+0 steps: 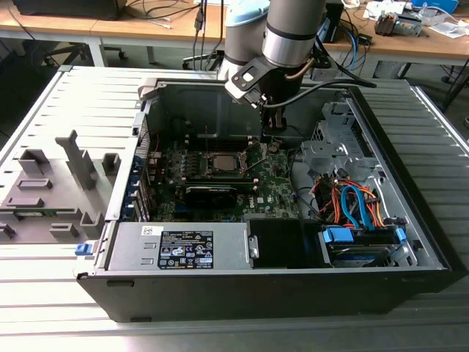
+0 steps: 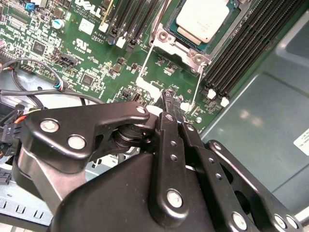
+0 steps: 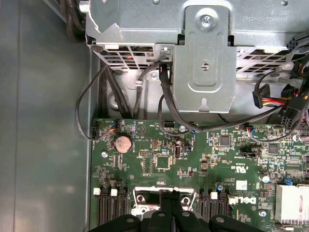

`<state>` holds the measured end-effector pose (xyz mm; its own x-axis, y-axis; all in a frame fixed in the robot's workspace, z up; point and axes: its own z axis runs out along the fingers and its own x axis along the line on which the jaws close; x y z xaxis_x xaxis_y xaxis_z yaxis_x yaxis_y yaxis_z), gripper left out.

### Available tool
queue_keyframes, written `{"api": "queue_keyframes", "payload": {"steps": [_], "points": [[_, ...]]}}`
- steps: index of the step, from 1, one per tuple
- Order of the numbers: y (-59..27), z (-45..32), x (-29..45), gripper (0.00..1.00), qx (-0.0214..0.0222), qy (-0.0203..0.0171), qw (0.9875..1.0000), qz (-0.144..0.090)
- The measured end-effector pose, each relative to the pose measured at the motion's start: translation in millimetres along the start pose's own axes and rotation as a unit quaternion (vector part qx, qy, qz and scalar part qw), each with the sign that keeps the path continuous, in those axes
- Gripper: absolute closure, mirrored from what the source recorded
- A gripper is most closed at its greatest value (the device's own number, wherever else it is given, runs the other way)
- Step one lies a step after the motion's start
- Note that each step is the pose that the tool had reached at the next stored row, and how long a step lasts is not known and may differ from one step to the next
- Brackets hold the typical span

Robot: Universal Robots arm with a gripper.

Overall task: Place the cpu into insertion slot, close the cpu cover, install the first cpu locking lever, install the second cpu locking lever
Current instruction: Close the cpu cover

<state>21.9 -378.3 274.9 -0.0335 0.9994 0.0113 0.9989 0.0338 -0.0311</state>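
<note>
We log the silver-topped square cpu (image 2: 203, 19) seated in its metal-rimmed insertion slot (image 2: 193, 57), the black gripper (image 2: 169, 95), fingers together, by the free edge of the open cpu cover, which we judge needs swinging closed.

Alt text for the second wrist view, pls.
Black gripper in the foreground, tip down at the green board at the free edge of the open metal cpu cover. Beyond it the cpu sits framed by the metal socket.
</note>
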Motion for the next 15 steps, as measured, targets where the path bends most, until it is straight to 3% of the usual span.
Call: {"api": "queue_keyframes", "payload": {"steps": [15], "points": [[7.2,6.1,-0.4,0.89,0.0000,-0.0009,1.0000,0.000]]}}
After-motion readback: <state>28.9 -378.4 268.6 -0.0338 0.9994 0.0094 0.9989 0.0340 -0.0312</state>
